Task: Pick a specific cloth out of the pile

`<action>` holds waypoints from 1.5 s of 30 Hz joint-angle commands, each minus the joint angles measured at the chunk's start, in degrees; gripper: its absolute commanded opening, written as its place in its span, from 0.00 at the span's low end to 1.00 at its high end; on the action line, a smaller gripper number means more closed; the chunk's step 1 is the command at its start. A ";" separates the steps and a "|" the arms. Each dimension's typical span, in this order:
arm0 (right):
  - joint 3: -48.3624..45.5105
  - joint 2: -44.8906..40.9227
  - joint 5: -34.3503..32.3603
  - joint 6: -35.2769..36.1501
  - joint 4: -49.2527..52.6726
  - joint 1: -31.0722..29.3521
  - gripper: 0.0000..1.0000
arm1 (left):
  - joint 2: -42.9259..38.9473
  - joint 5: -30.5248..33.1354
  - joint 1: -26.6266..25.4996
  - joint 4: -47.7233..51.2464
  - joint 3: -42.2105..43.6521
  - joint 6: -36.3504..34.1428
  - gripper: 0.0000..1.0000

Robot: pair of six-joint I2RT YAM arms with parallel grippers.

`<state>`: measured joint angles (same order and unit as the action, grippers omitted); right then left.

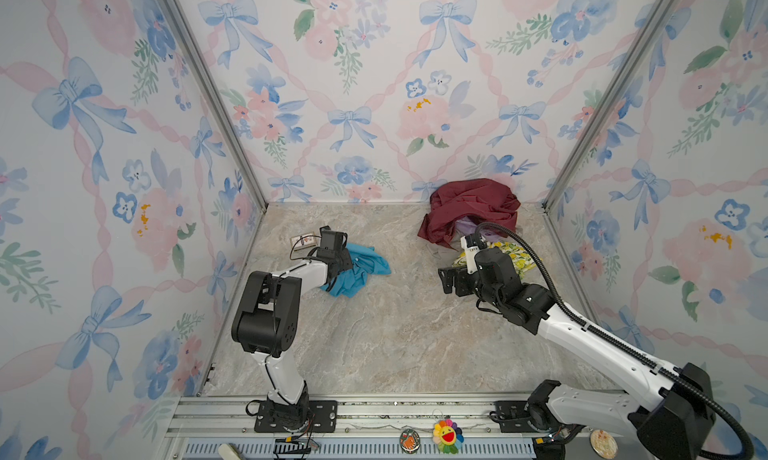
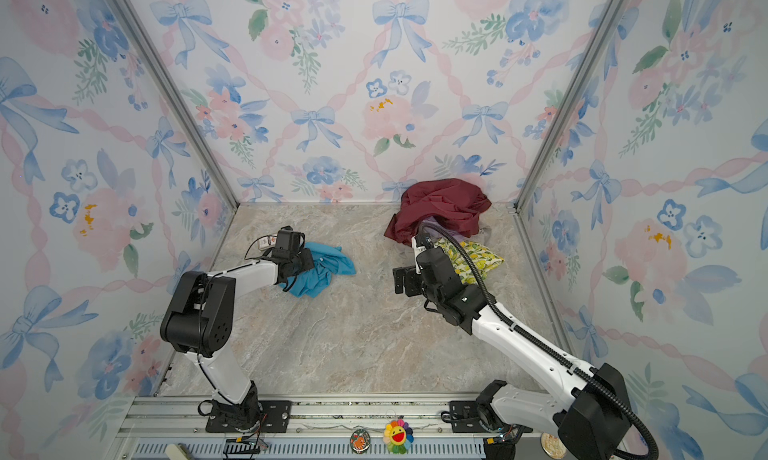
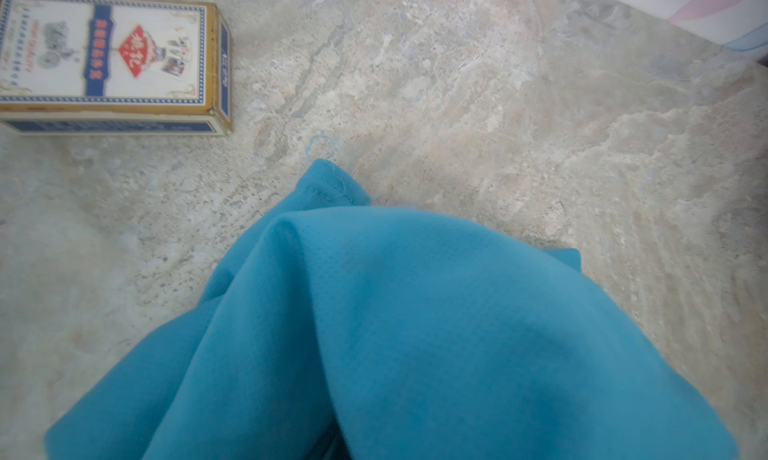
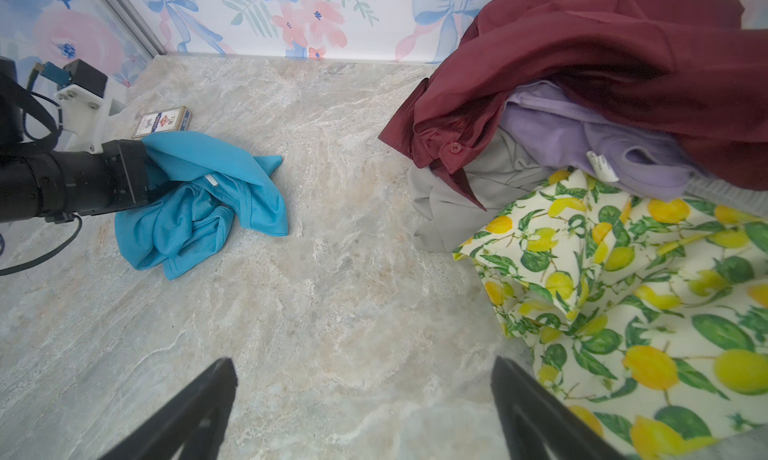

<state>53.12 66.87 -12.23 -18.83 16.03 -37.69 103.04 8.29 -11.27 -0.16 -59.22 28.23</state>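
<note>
A: Where is the turquoise cloth [image 1: 365, 270]?

B: It lies crumpled on the marble surface [image 1: 395, 333], on the left in both top views, well apart from the pile [image 1: 473, 212] by the back wall.

A: And the left pincer [image 4: 139, 175]?

B: Its tip is buried in the cloth. The jaws are closed on a fold, and the fabric drapes over them and fills much of the left wrist view.

A: The right pincer [image 4: 363, 366]?

B: Spread wide and holding nothing. It hovers over bare surface just beside the pile.

A: What makes up the pile?

B: A large maroon cloth [image 4: 623, 62] lies on top. A lilac piece [image 4: 582, 146] and a grey piece [image 4: 457, 204] show under it, and a lemon-print cloth [image 4: 623, 291] lies at the near edge.

A: Any container?

B: One card box [image 3: 108, 58], lying flat and shut near the cloth without touching it. What it holds cannot be told.
</note>
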 commanded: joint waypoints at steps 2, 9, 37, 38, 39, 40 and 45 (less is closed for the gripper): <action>0.87 -1.48 0.99 1.22 2.19 2.67 0.97 | -1.27 -0.94 0.19 2.92 -2.77 -2.15 0.29; 2.15 -2.91 1.76 1.64 3.22 5.23 0.97 | -8.07 -1.39 0.20 4.33 -1.16 -3.57 0.67; -3.97 -15.56 -5.79 10.61 0.06 14.60 0.97 | -50.47 2.85 -0.15 -19.91 24.87 -15.26 0.98; -5.16 -16.25 -5.95 10.72 -1.18 15.41 0.97 | -51.61 4.26 -0.14 -22.00 26.87 -15.26 0.98; -6.27 -16.87 -6.01 10.82 -2.19 15.98 0.97 | -52.42 5.95 -0.07 -23.40 28.68 -15.22 0.98; -7.73 -17.45 -7.08 10.93 -3.72 16.53 0.97 | -53.20 7.70 0.06 -25.14 30.52 -15.36 0.98; -15.38 -18.75 -12.06 10.83 -11.97 18.32 0.97 | -51.47 14.30 1.86 -31.95 37.75 -15.43 0.98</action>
<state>40.91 48.73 -19.77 -8.71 10.68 -20.18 50.43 16.82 -10.41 -25.28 -24.03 14.31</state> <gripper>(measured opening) 0.970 0.979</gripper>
